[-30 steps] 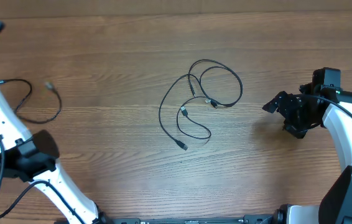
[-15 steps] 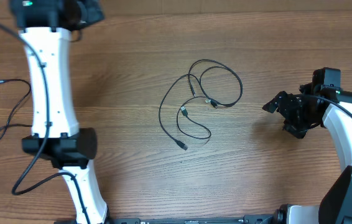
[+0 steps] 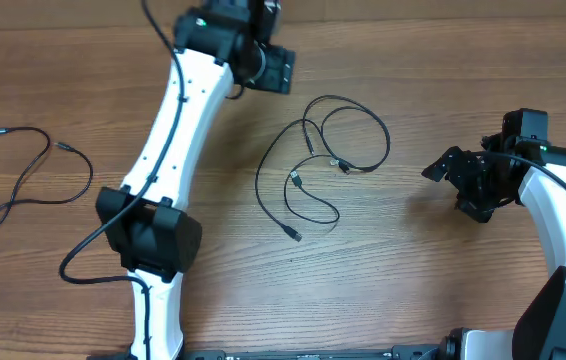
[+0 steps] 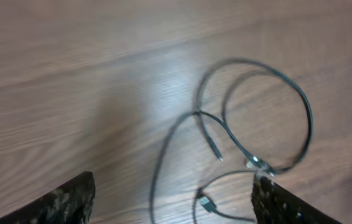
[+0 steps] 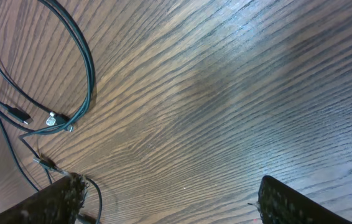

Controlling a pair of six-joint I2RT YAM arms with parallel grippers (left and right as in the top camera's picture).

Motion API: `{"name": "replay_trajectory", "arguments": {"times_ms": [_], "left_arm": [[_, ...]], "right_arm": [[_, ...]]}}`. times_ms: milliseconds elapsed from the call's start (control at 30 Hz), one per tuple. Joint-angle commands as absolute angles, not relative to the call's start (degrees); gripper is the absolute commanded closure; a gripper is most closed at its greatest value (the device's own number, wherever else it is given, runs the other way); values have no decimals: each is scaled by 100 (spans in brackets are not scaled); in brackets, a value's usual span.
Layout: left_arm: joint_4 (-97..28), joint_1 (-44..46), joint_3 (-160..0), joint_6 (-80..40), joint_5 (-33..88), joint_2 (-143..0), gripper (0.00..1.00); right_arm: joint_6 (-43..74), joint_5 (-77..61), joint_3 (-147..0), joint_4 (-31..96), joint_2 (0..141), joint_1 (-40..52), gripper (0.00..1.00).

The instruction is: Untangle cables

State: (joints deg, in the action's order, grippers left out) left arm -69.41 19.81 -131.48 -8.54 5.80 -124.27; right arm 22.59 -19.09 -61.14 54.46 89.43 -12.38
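Observation:
The tangled cables [image 3: 341,164] lie in overlapping black loops with small silvery plugs at the table's middle. A separate black cable [image 3: 91,172] lies loose at the far left. My left gripper [image 3: 275,68] hovers above and to the upper left of the tangle. Its wrist view shows the loops [image 4: 310,118] ahead of my left gripper [image 4: 175,182], which is open and holds nothing. My right gripper [image 3: 438,172] sits to the right of the tangle, apart from it. In its own view my right gripper [image 5: 171,184] is open over bare wood, and the cable loop [image 5: 89,68] lies by its left finger.
The wooden table [image 3: 443,280] carries nothing else. My left arm's white links [image 3: 168,140] reach diagonally from the near edge across the left half, with its own thick black wire [image 3: 88,262] hanging by the elbow. The right arm [image 3: 563,220] occupies the right edge.
My left arm has swung from the far left edge across to the tangle's upper left. The single cable at the left now lies a little differently. The right arm has not moved.

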Motion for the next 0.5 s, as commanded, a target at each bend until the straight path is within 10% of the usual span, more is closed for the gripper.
{"name": "replay_trajectory", "arguments": {"times_ms": [0, 467], "left_arm": [[-6681, 2200, -12661, -628, 915, -12440, 19], [-5586, 3002, -11113, -978, 1634, -12442, 20]], "right_arm": [[2224, -1907, -6222, 5413, 8917, -1251, 13], [2226, -1909, -6222, 5413, 8917, -1249, 13]]}}
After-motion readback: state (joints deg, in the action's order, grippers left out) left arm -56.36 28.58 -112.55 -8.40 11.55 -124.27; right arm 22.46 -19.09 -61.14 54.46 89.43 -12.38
